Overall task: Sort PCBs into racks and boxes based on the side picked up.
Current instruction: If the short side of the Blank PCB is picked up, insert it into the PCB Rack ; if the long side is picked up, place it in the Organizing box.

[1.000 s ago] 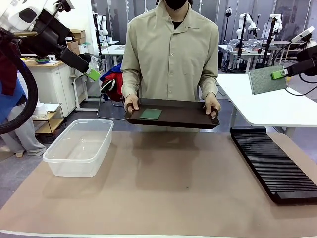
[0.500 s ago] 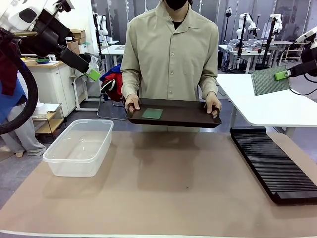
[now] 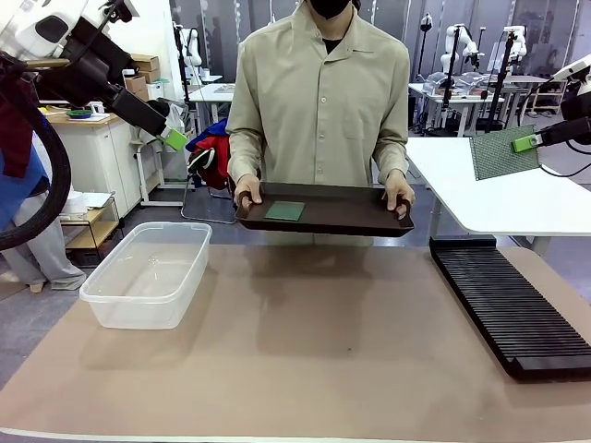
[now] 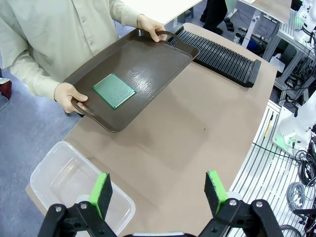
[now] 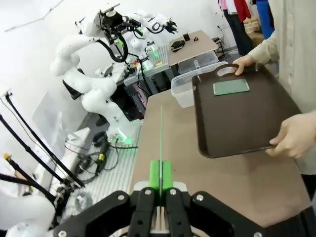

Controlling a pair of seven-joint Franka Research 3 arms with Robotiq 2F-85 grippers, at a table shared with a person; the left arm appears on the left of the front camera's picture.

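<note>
My right gripper [image 3: 527,140] is raised at the far right above the white side table, shut on the corner of a paler grey-green PCB [image 3: 501,152]. In the right wrist view that board [image 5: 161,133] shows edge-on between the pads of the right gripper [image 5: 161,174]. A second PCB [image 3: 284,211] [image 4: 114,91] [image 5: 231,87] lies on a dark brown tray [image 3: 351,218] held by a person in both hands. My left gripper [image 3: 174,138] [image 4: 159,190] hangs open high at the left, nothing between its fingers. The black rack [image 3: 510,305] lies at the right, the clear box [image 3: 138,312] at the left.
The person stands at the far edge with the tray [image 4: 153,59] level above the table. The rack [image 4: 217,52] and the box [image 4: 47,170] rest on the brown mat. A white table [image 3: 499,203] stands behind the rack. Shelves and cardboard boxes are at the back left.
My right gripper has drifted a little to the right with its board. The person has shifted the tray slightly up and right. The left arm has not moved.
</note>
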